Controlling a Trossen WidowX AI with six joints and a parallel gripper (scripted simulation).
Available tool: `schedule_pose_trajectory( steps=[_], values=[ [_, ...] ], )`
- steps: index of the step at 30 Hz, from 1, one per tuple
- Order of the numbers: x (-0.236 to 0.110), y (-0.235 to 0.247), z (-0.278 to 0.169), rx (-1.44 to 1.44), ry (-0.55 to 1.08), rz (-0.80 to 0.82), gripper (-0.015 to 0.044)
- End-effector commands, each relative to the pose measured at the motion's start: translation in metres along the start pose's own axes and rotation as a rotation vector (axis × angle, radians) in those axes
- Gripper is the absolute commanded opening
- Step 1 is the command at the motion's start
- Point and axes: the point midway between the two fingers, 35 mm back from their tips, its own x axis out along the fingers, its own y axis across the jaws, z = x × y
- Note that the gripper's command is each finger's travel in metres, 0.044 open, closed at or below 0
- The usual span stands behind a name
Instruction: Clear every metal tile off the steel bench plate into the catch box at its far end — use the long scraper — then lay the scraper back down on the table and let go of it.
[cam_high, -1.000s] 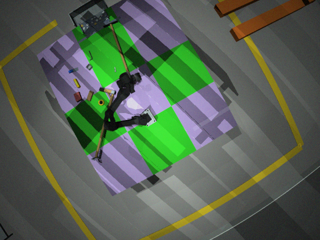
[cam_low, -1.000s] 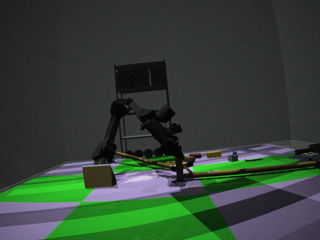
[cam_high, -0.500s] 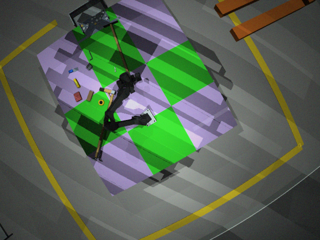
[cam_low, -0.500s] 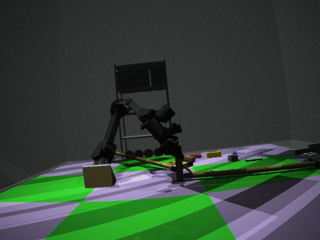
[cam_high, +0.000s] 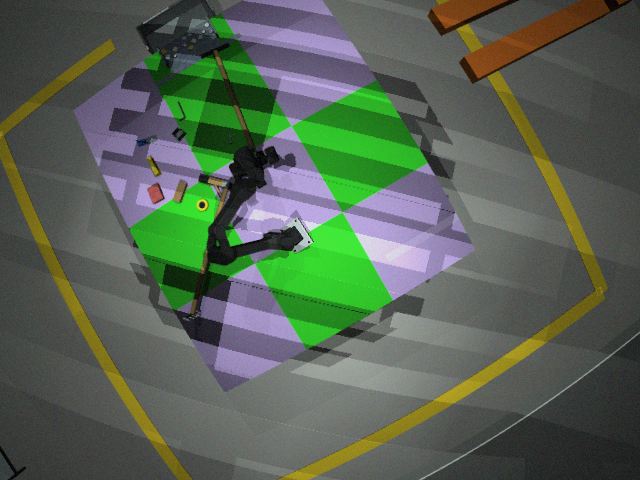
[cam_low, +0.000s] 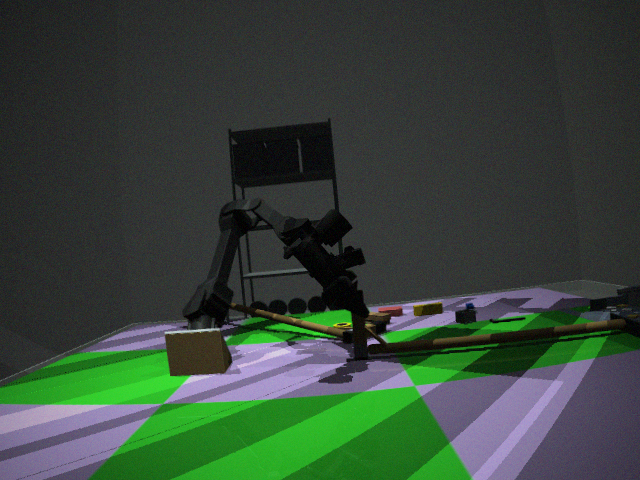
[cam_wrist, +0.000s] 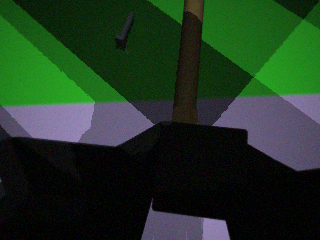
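The long scraper has a wooden handle (cam_high: 232, 98) (cam_low: 496, 338) (cam_wrist: 188, 75) and lies flat on the table. Its dark blade (cam_high: 214, 50) rests by the bench plate and catch box (cam_high: 165, 26) (cam_low: 628, 297) at the table's far corner. Several small pale tiles (cam_high: 192, 37) lie on the dark surface there; I cannot tell plate from box. My gripper (cam_high: 251, 150) (cam_low: 360, 353) (cam_wrist: 188, 132) is down at table level. It is shut on the dark grip block at the near end of the scraper's handle.
A second long-handled tool (cam_high: 206, 258) (cam_low: 289, 320) lies under the arm. Small objects lie to the left: a red block (cam_high: 155, 193), a yellow block (cam_high: 153, 165), a wooden block (cam_high: 179, 190), a yellow ring (cam_high: 202, 205), a black cube (cam_high: 178, 133). A bolt (cam_high: 230, 137) (cam_wrist: 124, 32) lies beside the handle. A pale box (cam_high: 298, 235) (cam_low: 199, 351) stands by the arm's base.
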Motion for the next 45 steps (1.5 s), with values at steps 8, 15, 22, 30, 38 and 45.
schedule_pose_trajectory(
  steps=[8, 15, 22, 30, 38, 45],
  values=[
    [-0.002, 0.018, 0.001, -0.031, -0.006, 0.028, 0.0000],
    [-0.003, 0.026, 0.001, -0.052, -0.006, 0.046, 0.0000],
    [-0.004, 0.030, -0.002, -0.087, -0.005, 0.076, 0.0000],
    [-0.006, 0.023, -0.003, -0.096, -0.004, 0.082, 0.0000],
    [-0.019, 0.020, -0.017, -0.098, -0.001, 0.082, 0.0000],
    [-0.030, 0.018, -0.031, -0.100, 0.000, 0.082, 0.0000]
  ],
)
